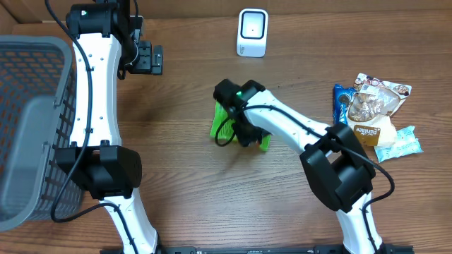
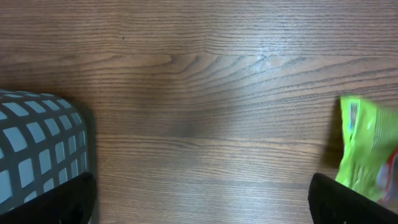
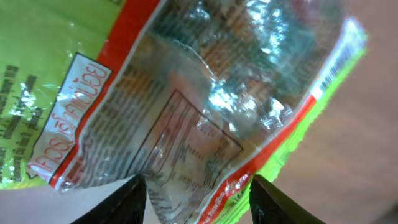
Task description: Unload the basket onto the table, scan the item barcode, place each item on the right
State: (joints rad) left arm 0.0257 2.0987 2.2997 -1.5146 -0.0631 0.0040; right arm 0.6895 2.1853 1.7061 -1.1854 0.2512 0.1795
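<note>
A green snack packet (image 1: 222, 121) with a red band and a clear printed back lies at the table's middle. My right gripper (image 1: 244, 131) is down on it. In the right wrist view the packet (image 3: 205, 93) fills the frame, and the right gripper (image 3: 196, 199) has its two black fingers pressed against a crumpled fold of the packet's edge. The white barcode scanner (image 1: 252, 32) stands at the far edge, apart from the packet. My left gripper (image 1: 152, 58) hovers at the far left, open and empty; the left wrist view shows this gripper (image 2: 202, 199) over bare wood, with the packet (image 2: 367, 149) at the right edge.
A grey mesh basket (image 1: 28, 127) takes up the left side, its corner (image 2: 37, 149) close to my left fingers. A pile of other snack packets (image 1: 374, 106) lies at the right.
</note>
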